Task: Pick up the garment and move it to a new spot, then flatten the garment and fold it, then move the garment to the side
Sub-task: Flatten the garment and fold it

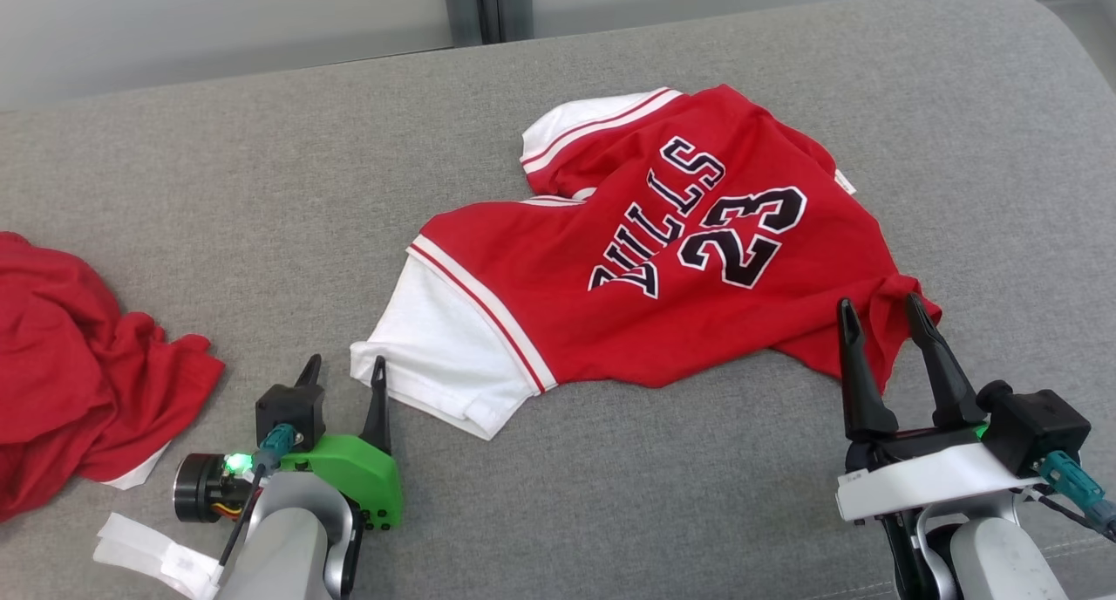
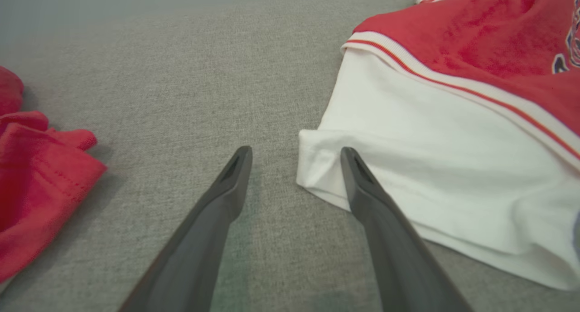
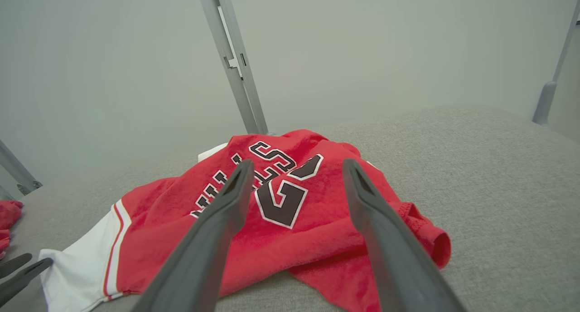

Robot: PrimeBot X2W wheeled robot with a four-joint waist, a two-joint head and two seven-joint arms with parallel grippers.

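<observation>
Item: red number-23 jersey [image 1: 663, 251], rumpled, centre-right of the head view on the grey cushion [image 1: 261, 173]; neither flat nor folded.
Left gripper [image 1: 345, 361]: jaws wide, empty, at the white sleeve [image 1: 436, 356], lower left.
Right gripper [image 1: 879, 303]: jaws wide, empty, at the bunched red corner, lower right.
Judged: early stage, with flattening, folding and setting aside outstanding.

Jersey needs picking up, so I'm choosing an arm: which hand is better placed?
Probably left: the left hand lies low with the white sleeve corner of the jersey between its fingers; the right hand looks higher.
</observation>
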